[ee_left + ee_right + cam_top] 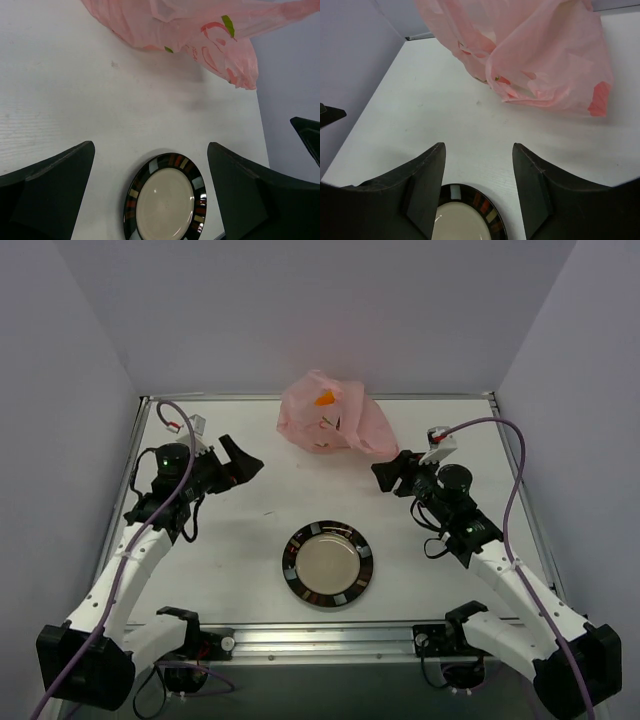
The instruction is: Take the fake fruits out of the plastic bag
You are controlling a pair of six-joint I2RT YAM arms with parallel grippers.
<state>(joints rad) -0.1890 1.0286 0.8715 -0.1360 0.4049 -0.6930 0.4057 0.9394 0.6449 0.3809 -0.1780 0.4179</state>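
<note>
- Pink, thin and crinkled, the plastic bag sits at the far middle of the tabletop, slumped in a heap with red and white printing on its side.
- The task looks barely begun: no fruit lies out on the tabletop, and no fruit lies on the plate, which sits nearer the arms and well apart from the bag.
- The fake fruits are in the bag as far as can be seen. 1 orange piece peeks out at the top of the heap, and the left wrist view shows small green bits through the plastic. How many pieces are inside cannot be told.
- The left pincer hangs to the left of the bag, its 2 fingers spread apart and holding nothing.
- The right pincer hangs just beside the bag's right lobe, also spread apart and holding nothing; whether it touches the plastic cannot be told.
- Left to do, by my reading: open or steady the bag, then lift every fruit out.
</note>
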